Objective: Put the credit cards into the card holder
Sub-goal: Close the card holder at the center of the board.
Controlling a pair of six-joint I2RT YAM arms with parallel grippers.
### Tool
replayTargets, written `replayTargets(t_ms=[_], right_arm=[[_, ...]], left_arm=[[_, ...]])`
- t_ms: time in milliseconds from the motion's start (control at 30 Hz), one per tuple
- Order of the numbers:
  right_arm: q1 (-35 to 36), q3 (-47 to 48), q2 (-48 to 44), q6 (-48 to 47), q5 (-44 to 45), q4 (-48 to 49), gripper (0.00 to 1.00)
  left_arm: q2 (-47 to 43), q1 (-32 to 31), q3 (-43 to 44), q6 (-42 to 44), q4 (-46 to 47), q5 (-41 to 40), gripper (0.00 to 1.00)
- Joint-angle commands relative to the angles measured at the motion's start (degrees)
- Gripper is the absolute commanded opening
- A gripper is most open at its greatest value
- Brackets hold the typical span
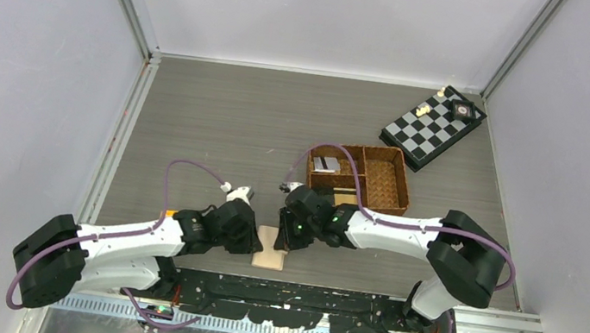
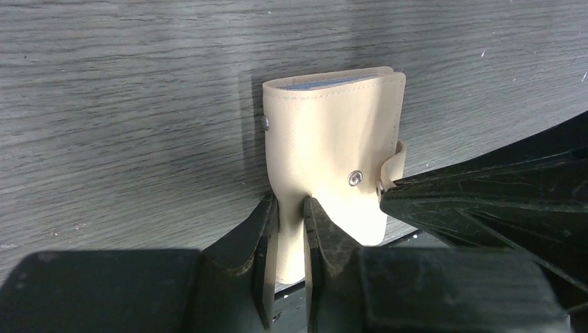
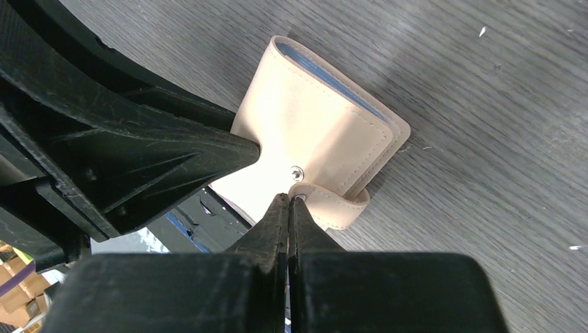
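Observation:
The beige card holder lies folded at the table's near edge, between both arms. It also shows in the left wrist view and the right wrist view, with a pale blue inner pocket edge at its far side. My left gripper is shut on its left edge. My right gripper is shut, its tips pinching the end of the snap tab. The tab is unsnapped and curls away from the stud. A silver-grey card lies in the basket; a tan one seems to lie beside it.
The brown woven divided basket stands just behind my right arm. A black-and-white chessboard with a few pieces lies at the back right. The metal rail of the arm bases runs right below the card holder.

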Motion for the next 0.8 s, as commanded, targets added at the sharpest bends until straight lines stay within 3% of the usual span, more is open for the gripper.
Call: replayTargets(t_ms=[0, 767], right_arm=[[-0.6, 1.8, 0.4, -0.9, -0.6, 2.9, 0.01], [-1.0, 2.2, 3.4, 0.0, -3.8, 6.1, 0.0]], left_arm=[[1.2, -0.3, 0.5, 1.6, -2.6, -2.8, 0.0], [1.1, -0.3, 0.3, 1.5, -2.7, -2.9, 0.0]])
